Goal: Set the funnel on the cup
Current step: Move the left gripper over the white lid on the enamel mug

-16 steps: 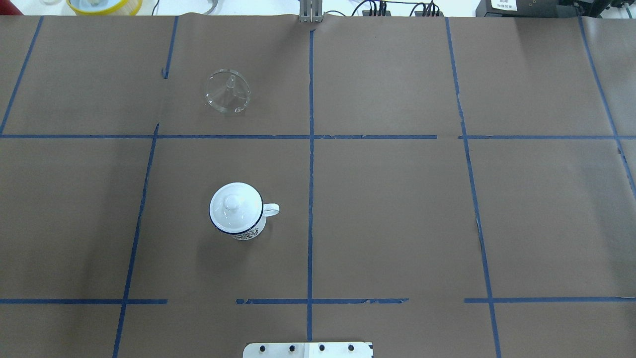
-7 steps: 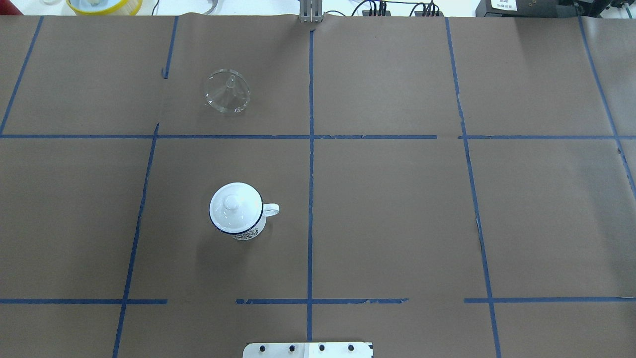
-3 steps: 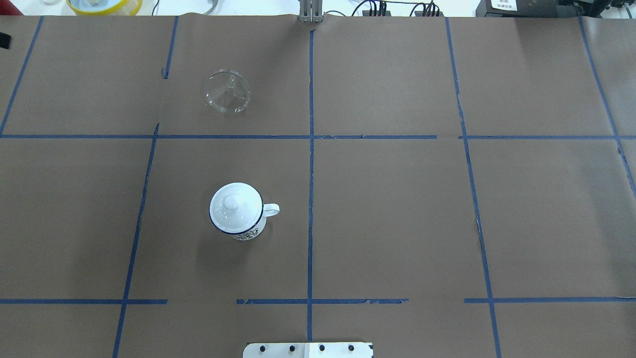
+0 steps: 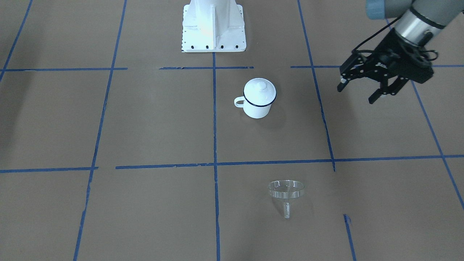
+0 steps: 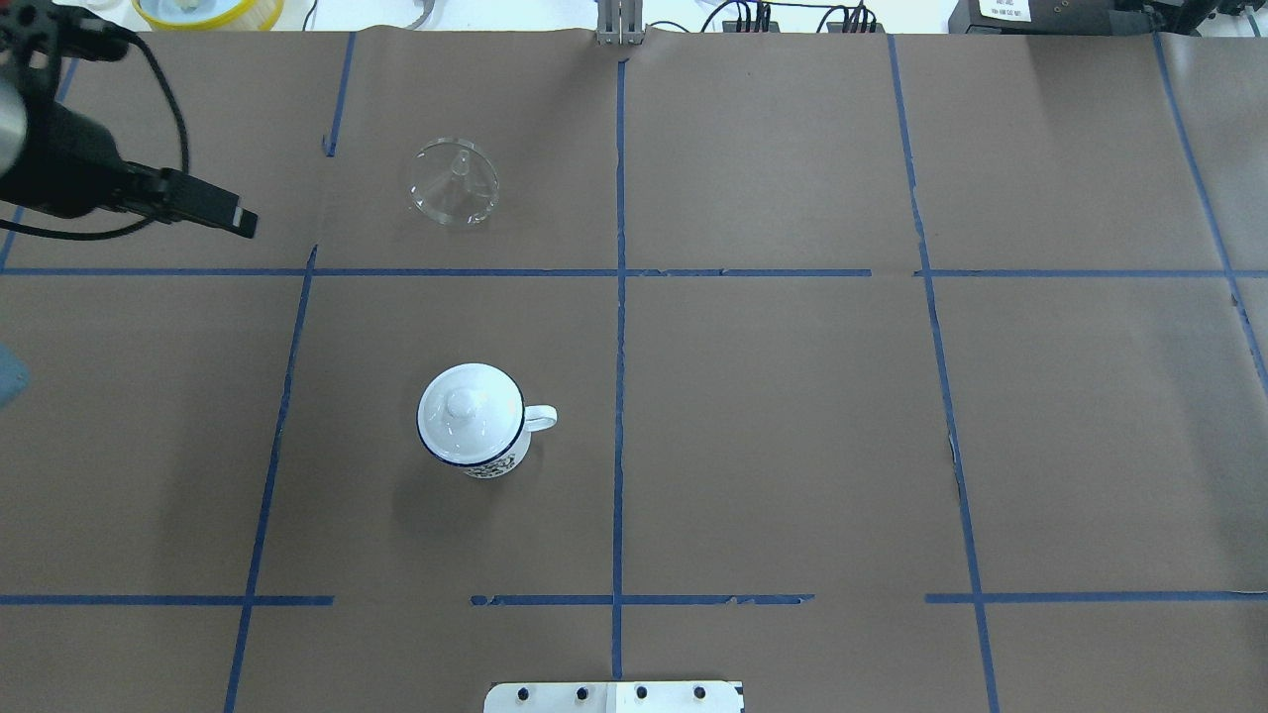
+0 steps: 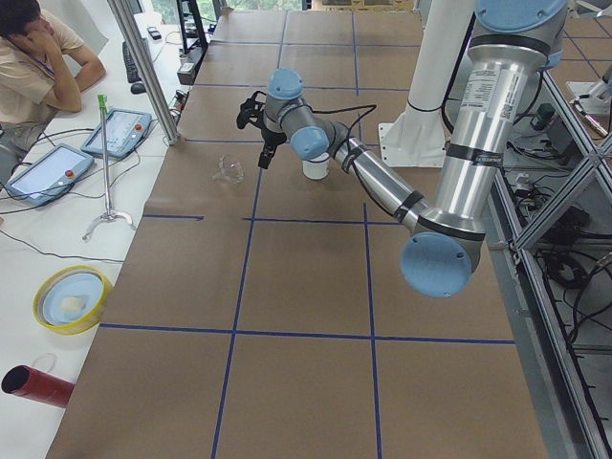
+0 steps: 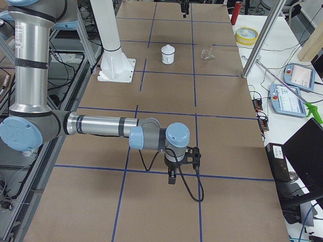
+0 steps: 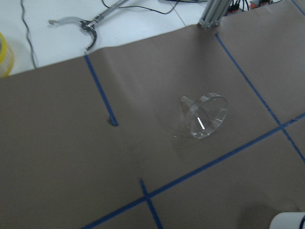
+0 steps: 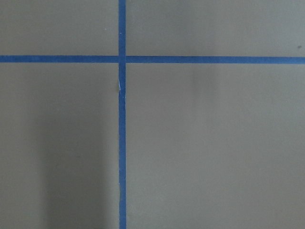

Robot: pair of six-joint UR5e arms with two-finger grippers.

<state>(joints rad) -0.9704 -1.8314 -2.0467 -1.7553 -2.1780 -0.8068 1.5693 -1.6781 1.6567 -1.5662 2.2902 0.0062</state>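
The funnel [image 5: 454,183] lies on its side on the brown counter [image 5: 792,446], tilted onto its rim and spout, with the thin spout pointing away from the robot's base [image 4: 213,25]. It sits in a far square of the blue tape [image 5: 619,297] grid, just to the robot's left of the middle line. The left wrist view shows it clearly (clear plastic, the wide mouth turned towards that camera).

The cup [image 5: 471,421] stands upright one square nearer the robot, well apart from the funnel, with its handle towards the middle tape line. A white knobbed lid [image 5: 464,406] sits on top of it, closing the mouth, so the funnel is not yet on the cup.

The left claw [image 4: 357,93] hangs above the counter off to the robot's left of both things, touching neither. It is released: the front-facing view shows its two black fingers [image 4: 375,97] spread wide with nothing between them. A dark cable loops along its wrist.

The right claw [image 7: 171,174] appears only in the exterior right view, well above the counter near a tape crossing, far from the cup and funnel (a long way down the counter). It is released. Its wrist camera sees nothing but bare brown paper and a tape cross.
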